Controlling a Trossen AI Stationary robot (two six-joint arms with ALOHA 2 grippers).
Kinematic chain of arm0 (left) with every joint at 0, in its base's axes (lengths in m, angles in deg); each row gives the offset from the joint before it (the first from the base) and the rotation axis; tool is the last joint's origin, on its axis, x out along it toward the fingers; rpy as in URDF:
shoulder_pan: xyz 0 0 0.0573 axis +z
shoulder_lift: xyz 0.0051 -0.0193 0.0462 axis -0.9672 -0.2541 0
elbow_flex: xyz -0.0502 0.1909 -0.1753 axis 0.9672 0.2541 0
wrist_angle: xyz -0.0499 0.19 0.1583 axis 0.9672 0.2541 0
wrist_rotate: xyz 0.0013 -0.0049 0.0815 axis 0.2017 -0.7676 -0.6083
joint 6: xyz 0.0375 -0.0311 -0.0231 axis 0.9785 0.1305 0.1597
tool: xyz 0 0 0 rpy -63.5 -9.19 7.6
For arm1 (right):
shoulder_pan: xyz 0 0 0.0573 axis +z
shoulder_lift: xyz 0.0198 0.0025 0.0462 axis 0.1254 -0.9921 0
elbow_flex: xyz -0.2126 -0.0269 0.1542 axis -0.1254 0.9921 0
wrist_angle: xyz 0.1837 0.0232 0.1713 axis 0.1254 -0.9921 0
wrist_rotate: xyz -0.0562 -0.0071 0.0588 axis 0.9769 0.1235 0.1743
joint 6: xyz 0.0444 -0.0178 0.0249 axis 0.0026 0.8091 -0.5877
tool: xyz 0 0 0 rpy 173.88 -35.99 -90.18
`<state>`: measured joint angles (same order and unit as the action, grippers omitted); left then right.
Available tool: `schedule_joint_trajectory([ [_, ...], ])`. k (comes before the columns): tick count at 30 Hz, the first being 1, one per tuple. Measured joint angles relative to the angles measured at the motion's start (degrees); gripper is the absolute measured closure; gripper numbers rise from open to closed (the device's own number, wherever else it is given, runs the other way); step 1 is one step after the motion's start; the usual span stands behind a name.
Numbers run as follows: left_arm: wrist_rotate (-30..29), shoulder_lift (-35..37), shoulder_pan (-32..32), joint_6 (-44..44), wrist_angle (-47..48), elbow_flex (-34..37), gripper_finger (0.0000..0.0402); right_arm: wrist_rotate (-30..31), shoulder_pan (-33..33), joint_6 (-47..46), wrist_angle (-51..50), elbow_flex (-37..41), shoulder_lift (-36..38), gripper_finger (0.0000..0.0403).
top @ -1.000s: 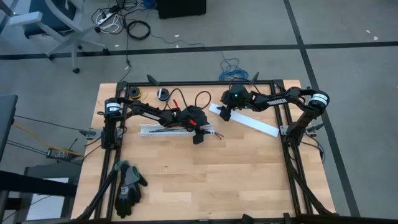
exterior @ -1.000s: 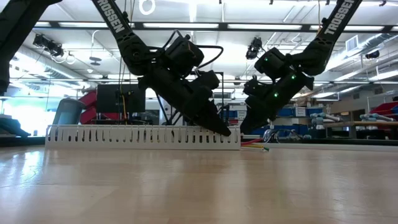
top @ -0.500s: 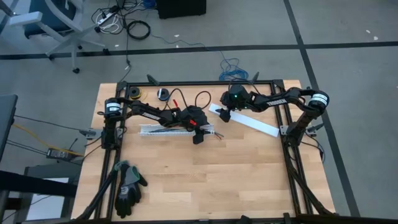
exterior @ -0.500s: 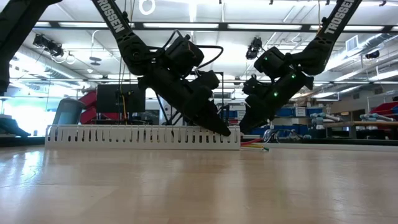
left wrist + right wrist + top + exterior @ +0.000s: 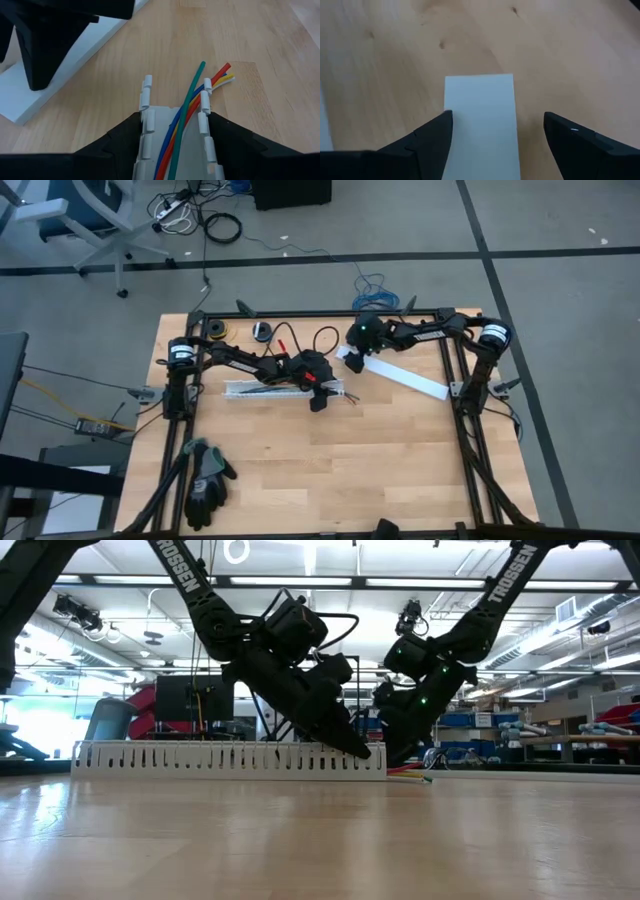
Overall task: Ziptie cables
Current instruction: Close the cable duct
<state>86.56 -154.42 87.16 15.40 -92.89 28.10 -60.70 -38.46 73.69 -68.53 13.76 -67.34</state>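
Observation:
The cables (image 5: 187, 107), green, blue, yellow, orange and red wires, lie inside a white slotted duct (image 5: 265, 390). Their ends stick out of its right end (image 5: 350, 397) onto the table. My left gripper (image 5: 172, 117) is at that end of the duct, tipped down from the far left (image 5: 362, 752). A flat white strip (image 5: 405, 378) lies slanting on the far right of the table. My right gripper (image 5: 497, 117) is open over that strip's left end (image 5: 480, 95), one finger on each side; I cannot tell whether it touches. My left gripper has the white duct's right end between its fingers (image 5: 125, 137), one against each slotted outer wall (image 5: 146, 120). It comes slanting down from the far left, its fingers along the duct. The duct lies flat on the table with the cables in its channel.
A black glove (image 5: 205, 480) lies near the table's near left corner. Two small rolls (image 5: 262, 332) and a red-handled tool (image 5: 285, 340) sit by the far edge. Black frame rails (image 5: 465, 395) run along both sides. The near half is bare wood (image 5: 350, 470).
My right arm has swung toward the table's left. Its gripper has opened wider and turned a little over the flat strip's left end. The duct, the cables and my left gripper have stayed put.

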Motion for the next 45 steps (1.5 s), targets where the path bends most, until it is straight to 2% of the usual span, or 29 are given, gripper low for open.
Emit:
schedule_joint_trajectory([
  [8, -0.01, -0.02, 0.04, 0.04, -0.07, 0.02, 0.0177, -1.11, -0.47, 0.88, -3.39, 0.03, 0.09, 0.0109],
  [12, 0.0, -0.04, 0.04, -0.02, -0.13, 0.02, 0.0177, -2.14, -0.49, 0.86, -2.56, 1.59, 0.23, 0.0108],
  [17, -0.02, -0.07, 0.07, -0.17, -0.21, 0.04, 0.0177, -6.69, -0.79, -0.17, 0.53, 3.16, 0.28, 0.011],
  [31, -0.02, -0.07, 0.07, -0.35, -0.3, 0.04, 0.0177, -10.53, -0.88, -0.27, 0.01, 3.17, 0.24, 0.0113],
  [45, -0.05, -0.07, 0.07, -0.92, -0.37, 0.04, 0.0177, -3.68, 1.3, 2.95, -3.05, 3.13, 0.23, 0.0118],
])
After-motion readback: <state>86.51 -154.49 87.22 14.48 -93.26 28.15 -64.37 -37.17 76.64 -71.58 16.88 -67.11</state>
